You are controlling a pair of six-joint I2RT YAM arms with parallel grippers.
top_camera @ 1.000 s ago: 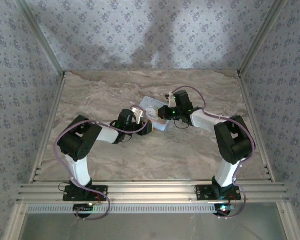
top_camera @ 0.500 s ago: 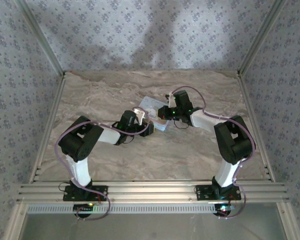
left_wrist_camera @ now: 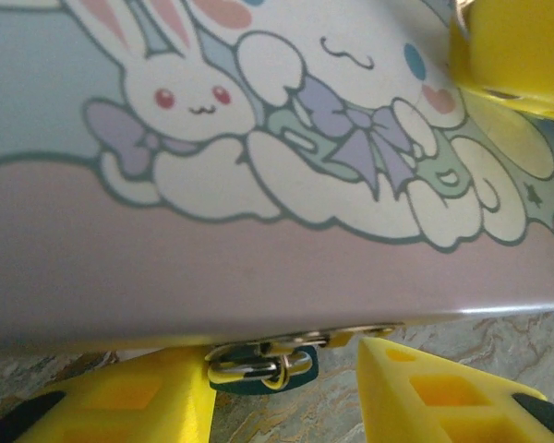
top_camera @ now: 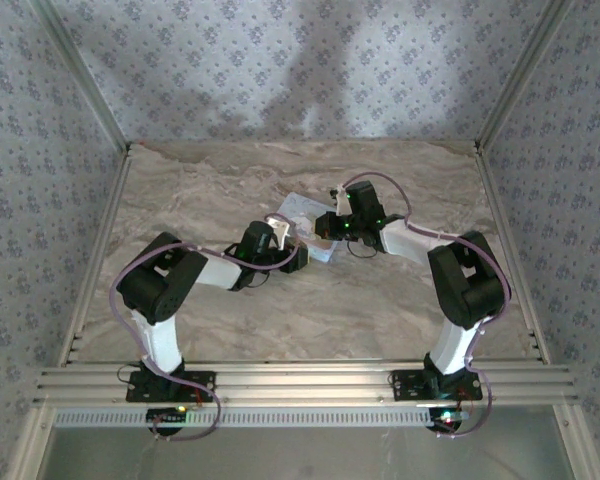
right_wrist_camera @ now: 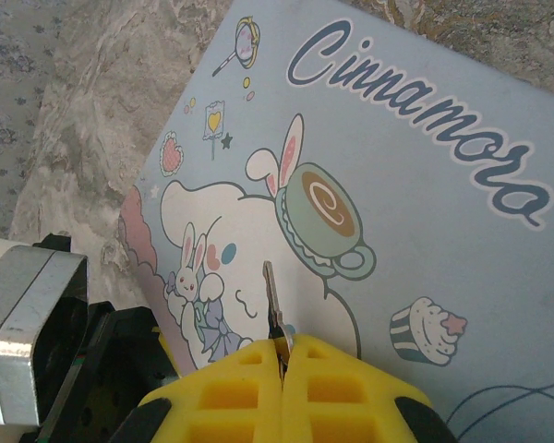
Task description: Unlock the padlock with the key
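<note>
Grips a key (right_wrist_camera: pixel 270 300) between the closed fingers of the right pincer (right_wrist_camera: pixel 283 349), blade pointing to 12 o'clock over the cartoon tin (right_wrist_camera: pixel 397 185). Keeps the left pincer (left_wrist_camera: pixel 277 392) spread apart, one finger either side of the small blue padlock (left_wrist_camera: pixel 258 363) at the tin's 6 o'clock edge, by the counter (left_wrist_camera: pixel 499 337).

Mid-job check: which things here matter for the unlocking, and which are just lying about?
Job: padlock, flanked by the open left tool; key, pinched in the shut right tool.
Not the job: cartoon tin beside the padlock; marble table.
</note>
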